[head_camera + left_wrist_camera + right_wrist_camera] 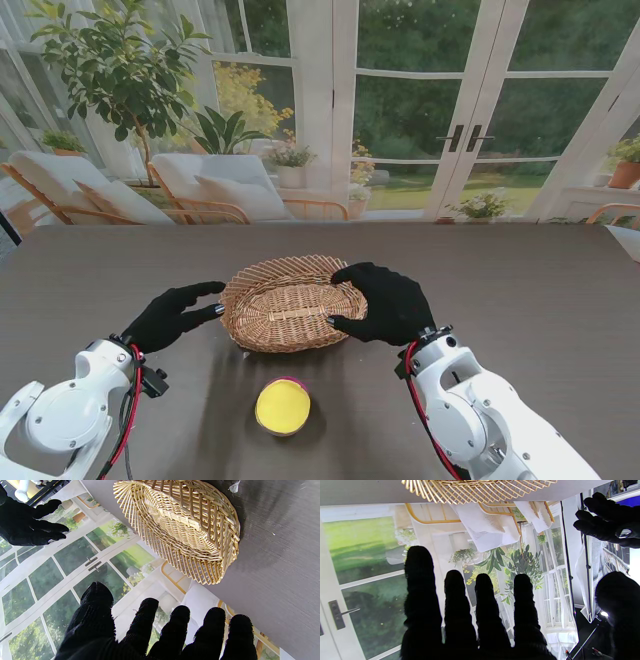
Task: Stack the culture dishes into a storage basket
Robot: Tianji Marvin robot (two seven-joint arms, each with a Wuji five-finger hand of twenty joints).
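Your items: 1 wicker basket (pixel 290 305), oval, tan, open weave, nothing inside, centre of tabletop. 1 culture dish (pixel 283 407), round, yellow top, flat, nearer to you than basket, apart from it.

baskets: 1 wicker basket (pixel 290 305) | culture dishes: 1 yellow dish (pixel 282 406)

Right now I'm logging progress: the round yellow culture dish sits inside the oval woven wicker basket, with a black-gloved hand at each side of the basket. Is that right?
Not quite. The round yellow culture dish is not inside the oval woven wicker basket; it sits on the dark table, nearer to me than the basket, as the stand view shows. The left hand and right hand do flank the basket.
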